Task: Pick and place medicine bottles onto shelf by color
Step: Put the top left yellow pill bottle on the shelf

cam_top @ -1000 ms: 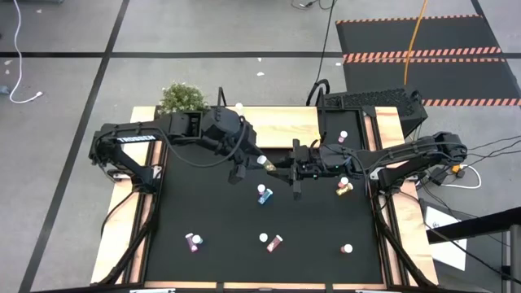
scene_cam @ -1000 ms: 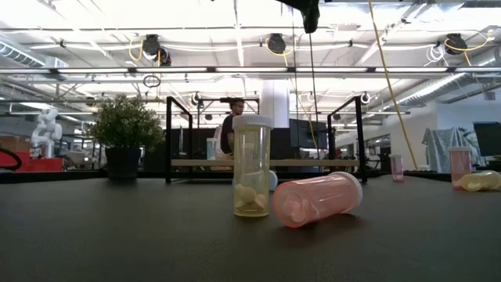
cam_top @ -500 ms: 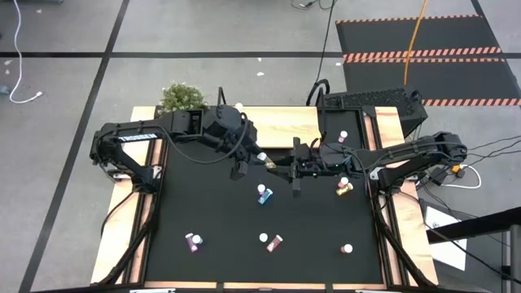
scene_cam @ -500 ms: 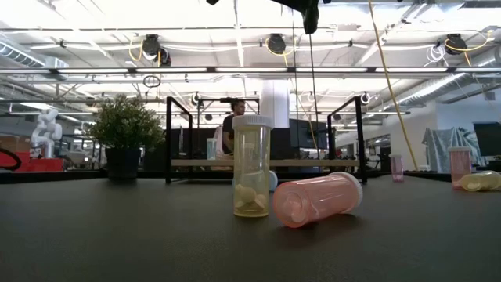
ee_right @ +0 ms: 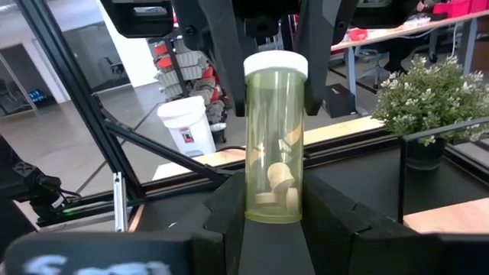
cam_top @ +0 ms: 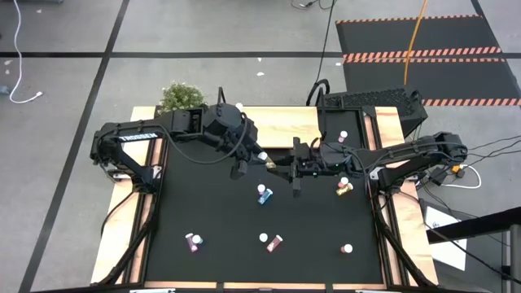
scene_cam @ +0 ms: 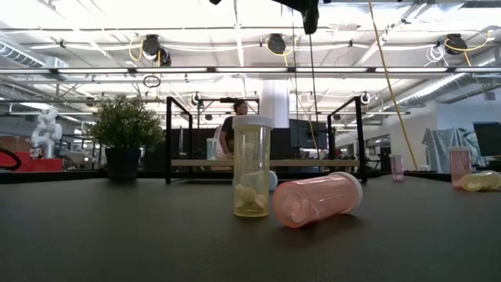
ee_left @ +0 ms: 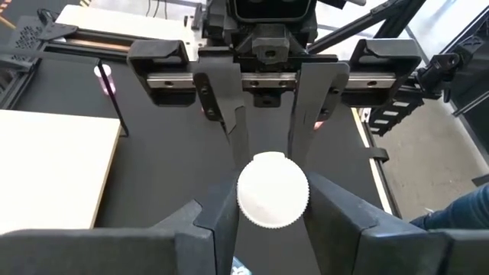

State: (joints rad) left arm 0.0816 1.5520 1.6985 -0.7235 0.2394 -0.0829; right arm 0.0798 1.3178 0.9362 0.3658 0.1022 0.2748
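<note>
A yellow bottle (cam_top: 266,161) with a white cap hangs in the air over the middle of the mat, between my two grippers. My left gripper (cam_top: 257,157) comes at it from the table's left and is shut on its cap end. My right gripper (cam_top: 275,165) comes from the right and is shut on its base end. The light wooden shelf (cam_top: 281,124) lies at the far edge, with one white-capped bottle (cam_top: 239,106) on it. Other bottles rest on the mat: a blue one (cam_top: 263,195), a maroon one (cam_top: 194,242) and another maroon one (cam_top: 275,242). My left gripper pinches the bottle's white cap (ee_left: 273,191) between its two fingers (ee_left: 221,218), one on each side. The fingers come from the table's left. The bottle is tilted steeply, cap end up, and clear of the mat. My right gripper pinches the lower part of the bottle's yellow body (ee_right: 275,200) between its two fingers (ee_right: 233,206). The fingers come level from the table's right and lie across the bottle. The cap end (ee_right: 276,64) points away from it, toward the left gripper.
A green plant (cam_top: 181,96) stands at the far left corner. Bottles lie near the right side (cam_top: 343,187) and the near right (cam_top: 348,249). In the low view an upright yellow bottle (scene_cam: 252,166) and a fallen pink one (scene_cam: 317,200) are close to the camera.
My left gripper has edged slightly toward the far edge. The yellow bottle stays in the air between the two grippers.
</note>
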